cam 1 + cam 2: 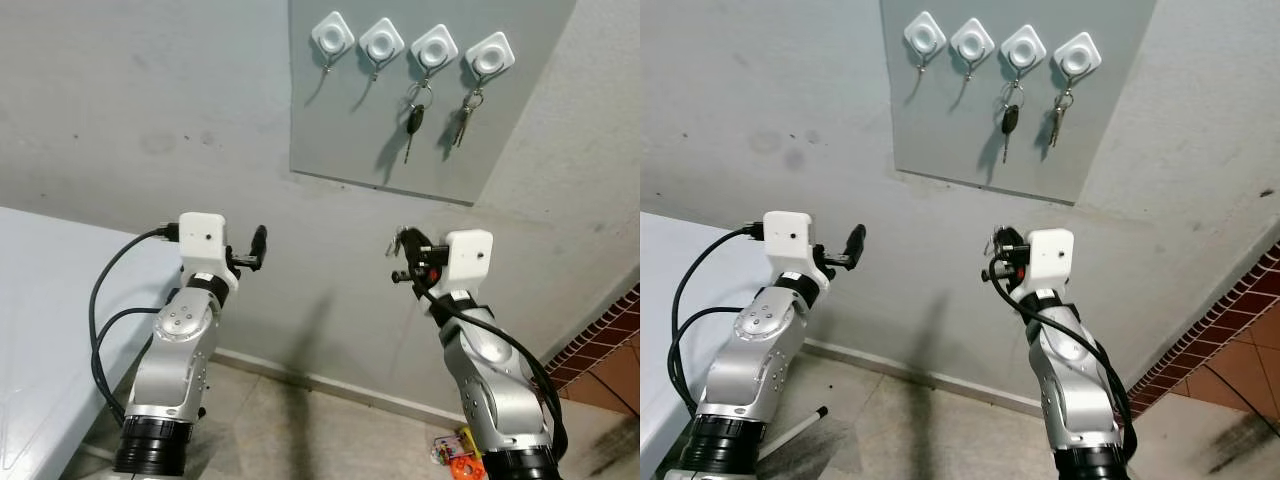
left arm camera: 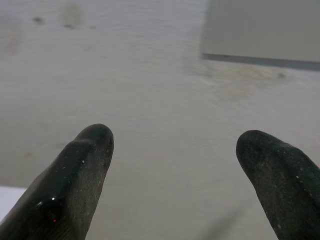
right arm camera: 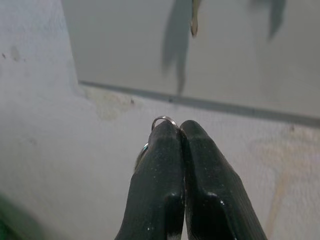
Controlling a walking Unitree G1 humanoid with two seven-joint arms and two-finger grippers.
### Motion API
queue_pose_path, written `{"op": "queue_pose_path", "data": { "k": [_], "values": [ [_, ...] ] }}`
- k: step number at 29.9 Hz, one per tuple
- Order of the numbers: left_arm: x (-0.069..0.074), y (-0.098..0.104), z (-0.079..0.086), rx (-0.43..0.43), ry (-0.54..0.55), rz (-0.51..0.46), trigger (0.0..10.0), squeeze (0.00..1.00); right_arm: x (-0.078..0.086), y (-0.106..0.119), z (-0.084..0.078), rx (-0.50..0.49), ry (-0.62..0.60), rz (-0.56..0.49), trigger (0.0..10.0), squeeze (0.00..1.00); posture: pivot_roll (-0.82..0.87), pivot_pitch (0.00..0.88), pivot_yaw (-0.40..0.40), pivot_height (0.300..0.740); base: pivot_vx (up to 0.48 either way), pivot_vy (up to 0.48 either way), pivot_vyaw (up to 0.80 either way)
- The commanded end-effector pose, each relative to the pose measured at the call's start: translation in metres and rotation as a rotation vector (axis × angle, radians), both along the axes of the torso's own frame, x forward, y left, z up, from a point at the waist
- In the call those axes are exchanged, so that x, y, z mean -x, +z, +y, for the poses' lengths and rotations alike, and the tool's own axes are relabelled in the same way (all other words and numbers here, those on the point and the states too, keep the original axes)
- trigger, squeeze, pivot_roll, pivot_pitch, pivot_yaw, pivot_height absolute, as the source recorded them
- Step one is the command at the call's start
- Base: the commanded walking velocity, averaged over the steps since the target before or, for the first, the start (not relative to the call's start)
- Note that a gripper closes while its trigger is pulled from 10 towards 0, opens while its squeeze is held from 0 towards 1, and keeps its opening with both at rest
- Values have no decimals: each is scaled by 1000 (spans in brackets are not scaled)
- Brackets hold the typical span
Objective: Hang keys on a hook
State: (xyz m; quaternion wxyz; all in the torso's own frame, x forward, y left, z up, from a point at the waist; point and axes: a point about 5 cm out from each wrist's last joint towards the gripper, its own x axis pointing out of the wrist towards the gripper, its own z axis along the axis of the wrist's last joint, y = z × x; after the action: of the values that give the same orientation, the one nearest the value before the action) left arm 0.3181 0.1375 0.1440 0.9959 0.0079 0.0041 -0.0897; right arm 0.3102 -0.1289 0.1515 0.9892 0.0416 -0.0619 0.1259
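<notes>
1. Right gripper [image 3: 181,125] closest to lens in right wrist view: fingers pressed together, clamped on a key ring [image 3: 163,120], thin wire loop poking out at the tips.
2. Head views: same gripper [image 1: 402,243] raised before the wall, well below the grey board [image 1: 350,140]; ring just visible at the fingertips there.
3. Left gripper [image 2: 172,145]: fingers spread apart, nothing between, facing bare wall. Raised at similar height [image 1: 260,238] in head view.
4. Board: four white hooks in a row. Left two hooks [image 1: 332,37] [image 1: 381,42] free; third carries a black-headed key [image 1: 414,120], fourth a metal key [image 1: 461,125].
5. No readable writing anywhere.
6. White table [image 1: 40,300] edge beside left arm; open wall between grippers and board's lower edge.
</notes>
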Motion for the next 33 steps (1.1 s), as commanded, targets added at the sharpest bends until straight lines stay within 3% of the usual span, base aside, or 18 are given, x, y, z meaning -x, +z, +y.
{"op": "queue_pose_path", "data": {
  "k": [1, 5, 12, 33],
  "values": [
    [-2, 12, -5, -38, -44, -52, 10000, 0, -5, 5, 2, -7, 3, -19, 10000, 0, -14, 0, -1, 732, 0, 0, 0],
    [-2, 15, -9, -39, -70, -59, 10000, 0, -10, 10, 5, -7, 13, -31, 10000, 0, -15, 0, 1, 732, 0, 0, 0],
    [-10, 45, -29, -15, -191, -138, 10000, 0, -36, 49, 33, -28, 151, -134, 10000, 0, -8, 1, 1, 732, 0, 0, 0],
    [-12, 71, -44, -8, -264, -197, 10000, 0, -64, 85, 41, -45, 197, -229, 10000, 0, -5, 16, -4, 732, 0, 0, 0]
  ]
}}
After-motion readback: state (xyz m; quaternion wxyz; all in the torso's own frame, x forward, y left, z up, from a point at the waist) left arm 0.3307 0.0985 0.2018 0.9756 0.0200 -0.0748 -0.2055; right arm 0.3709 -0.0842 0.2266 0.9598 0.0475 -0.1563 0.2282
